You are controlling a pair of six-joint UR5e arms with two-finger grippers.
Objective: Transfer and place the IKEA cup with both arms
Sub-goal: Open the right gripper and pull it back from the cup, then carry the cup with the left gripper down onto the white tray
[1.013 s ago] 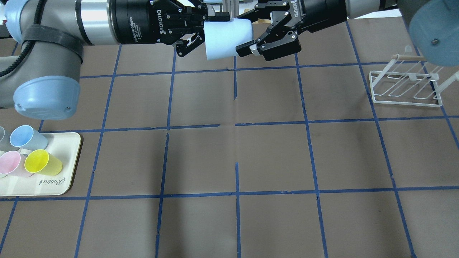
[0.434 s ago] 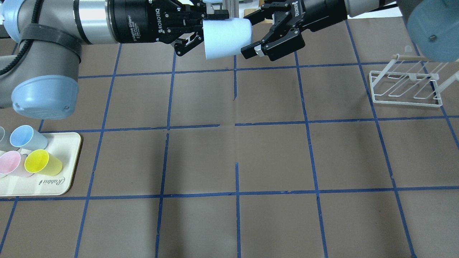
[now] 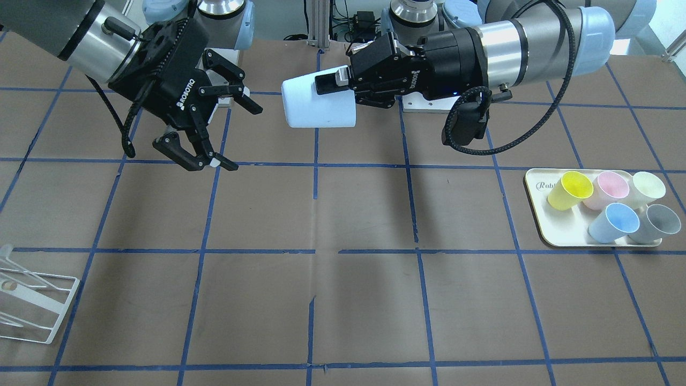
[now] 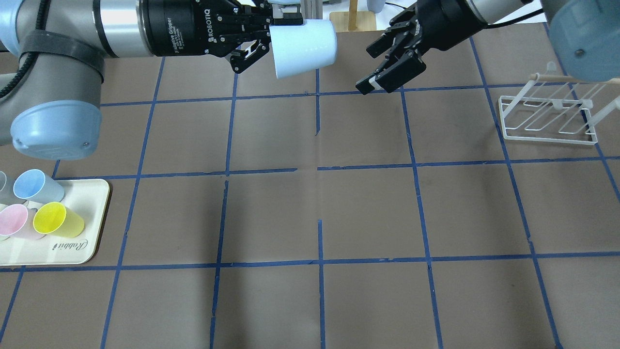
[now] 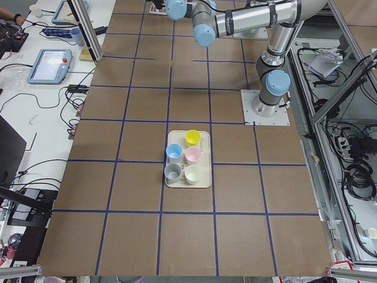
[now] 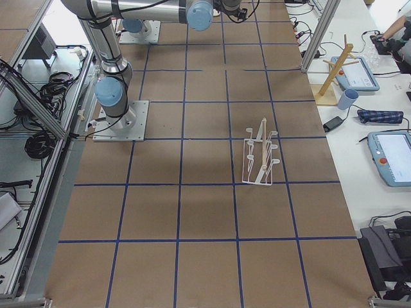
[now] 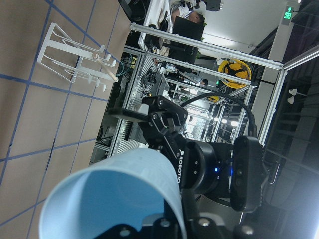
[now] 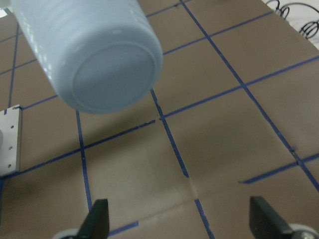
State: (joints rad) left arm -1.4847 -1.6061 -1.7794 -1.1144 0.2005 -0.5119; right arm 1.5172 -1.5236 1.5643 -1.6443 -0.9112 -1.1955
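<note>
The pale sky-blue plastic tumbler (image 4: 302,48) hangs in the air above the brown tabletop (image 4: 368,208) with its blue tape grid, about midway between the tabletop's left and right ends. It lies on its side, with its mouth towards the left gripper (image 4: 273,36) and its closed base pointing at the right gripper (image 4: 366,69). The left gripper's fingers pinch the tumbler at its mouth end, and in the front-facing view one black finger (image 3: 332,83) lies flat along the outside of the wall. The left wrist view looks into the open mouth. The right gripper sits just beside the tumbler's base but clear of it, with its two fingers spread wide and nothing between them. Its wrist view shows the round base ahead and above, with both fingertips well apart at the lower edge. On the left half of the tabletop a cream rectangular tray (image 4: 72,252) carries five upright plastic cups: a blue one (image 4: 36,186), a yellow one (image 4: 58,219), a pink one (image 4: 14,220), a grey one (image 3: 654,222) and a cream-white one (image 3: 648,187). On the right half stands a white wire rack with wooden pegs (image 4: 547,118), well apart from both grippers.
</note>
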